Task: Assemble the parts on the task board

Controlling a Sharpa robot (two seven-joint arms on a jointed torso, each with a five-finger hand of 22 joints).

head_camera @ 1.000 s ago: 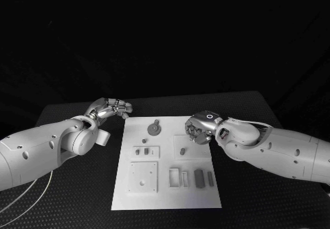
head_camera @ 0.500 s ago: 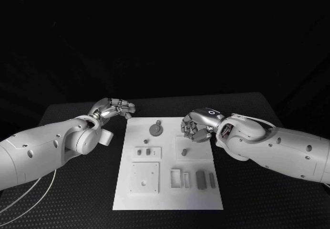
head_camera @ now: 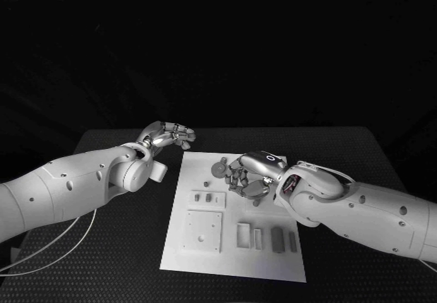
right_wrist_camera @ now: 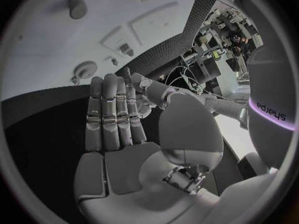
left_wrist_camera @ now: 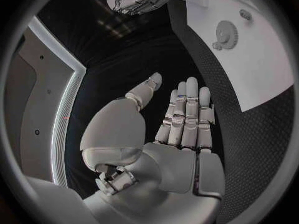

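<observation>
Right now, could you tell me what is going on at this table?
The robot is set to assemble the small parts on the white board. Neither hand holds anything. The right hand hovers over the far end of the board, beside the gear, fingers curled. The left hand is off the board's far left corner, over the black table, also empty with fingers extended. The other parts lie untouched on the board.
</observation>
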